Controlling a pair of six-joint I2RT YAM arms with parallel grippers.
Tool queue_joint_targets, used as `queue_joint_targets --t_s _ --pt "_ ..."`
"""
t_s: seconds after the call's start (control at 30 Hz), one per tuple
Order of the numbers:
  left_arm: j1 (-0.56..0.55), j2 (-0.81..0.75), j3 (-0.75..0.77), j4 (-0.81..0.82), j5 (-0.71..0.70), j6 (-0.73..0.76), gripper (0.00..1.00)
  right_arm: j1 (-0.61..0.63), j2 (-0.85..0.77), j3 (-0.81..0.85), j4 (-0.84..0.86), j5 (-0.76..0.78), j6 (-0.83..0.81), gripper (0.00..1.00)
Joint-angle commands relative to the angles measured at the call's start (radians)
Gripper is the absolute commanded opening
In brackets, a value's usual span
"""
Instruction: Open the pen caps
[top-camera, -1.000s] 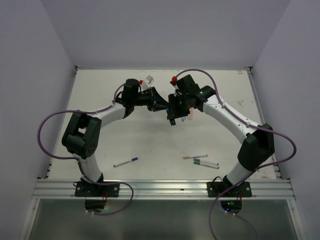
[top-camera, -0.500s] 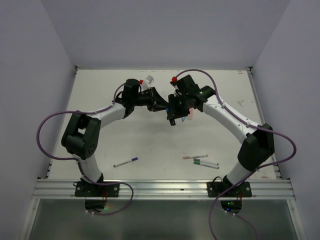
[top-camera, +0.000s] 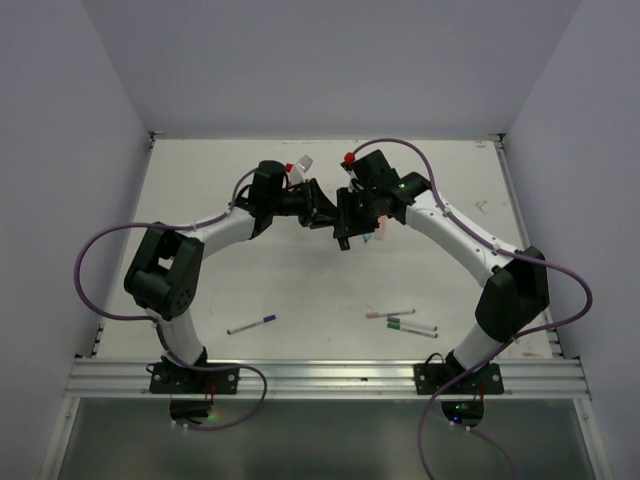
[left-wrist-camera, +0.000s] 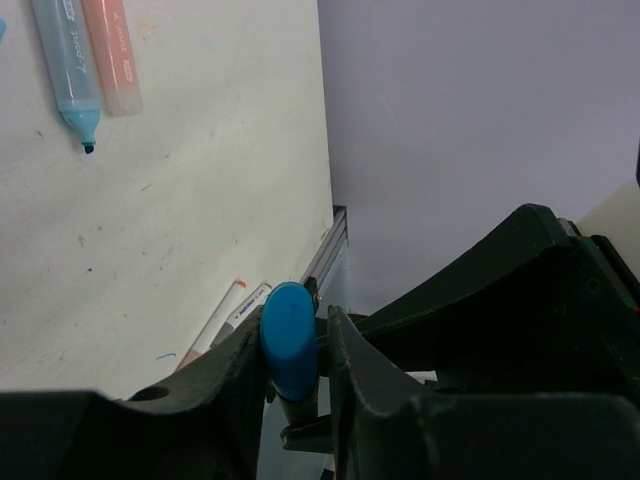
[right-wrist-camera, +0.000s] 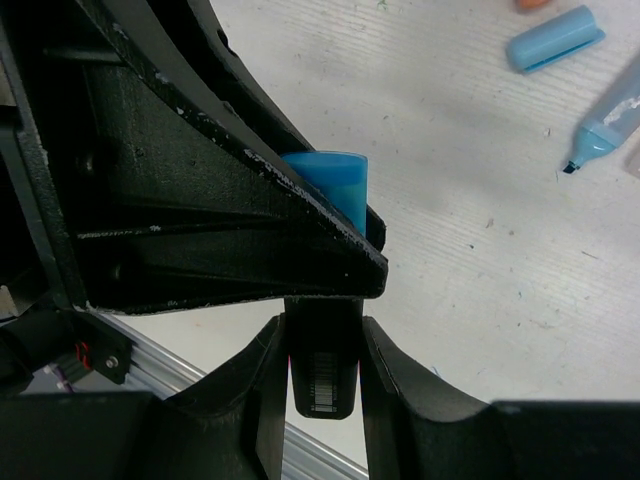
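Note:
A marker with a black barrel (right-wrist-camera: 323, 375) and a chunky blue cap (left-wrist-camera: 290, 340) hangs in the air over the middle of the table. My right gripper (right-wrist-camera: 323, 340) is shut on the barrel. My left gripper (left-wrist-camera: 295, 330) faces it tip to tip, and its fingers (right-wrist-camera: 200, 200) straddle the cap (right-wrist-camera: 335, 180). The cap rests against one finger, with a thin gap at the other. In the top view the left gripper (top-camera: 325, 213) and right gripper (top-camera: 345, 237) meet behind the table's centre. A loose blue cap (right-wrist-camera: 555, 38) lies on the table.
An uncapped blue highlighter (left-wrist-camera: 68, 65) and an orange one (left-wrist-camera: 112, 55) lie side by side below the grippers. Thin white pens lie near the front: one at the left (top-camera: 250, 325), three at the right (top-camera: 390, 314), (top-camera: 412, 326). The metal rail (top-camera: 320, 375) runs along the near edge.
My left arm has shifted slightly right, closer onto the right gripper and over the marker's cap, and its jaws have eased a little wider. The right arm has held still.

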Motion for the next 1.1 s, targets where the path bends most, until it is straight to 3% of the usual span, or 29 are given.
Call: queue_joint_targets --t_s 0.0,0.17,0.3,0.5,0.67,0.8,1.07 --pt "-0.002 -0.036 0.023 -0.003 0.021 0.023 0.26 0.002 -0.023 0.002 0.03 0.006 0.011 0.0" --pt "-0.002 -0.033 0.023 -0.003 0.021 0.019 0.19 0.002 -0.027 -0.009 0.029 0.003 0.008 0.0" --pt "-0.001 -0.035 0.022 -0.006 0.012 0.017 0.35 0.002 -0.046 -0.029 0.029 0.002 0.006 0.0" --pt "-0.001 -0.033 0.023 -0.001 0.003 0.013 0.38 0.002 -0.064 -0.055 0.03 0.0 0.012 0.0" --pt "-0.001 -0.032 0.02 0.016 0.006 0.004 0.29 0.002 -0.061 -0.049 0.032 -0.005 0.014 0.0" --pt "-0.001 -0.029 0.02 0.017 0.012 0.003 0.0 0.002 -0.058 -0.046 0.032 -0.012 0.012 0.0" --pt "0.034 -0.009 0.048 0.028 -0.044 0.008 0.0 0.002 -0.06 -0.096 0.003 -0.069 0.009 0.0"
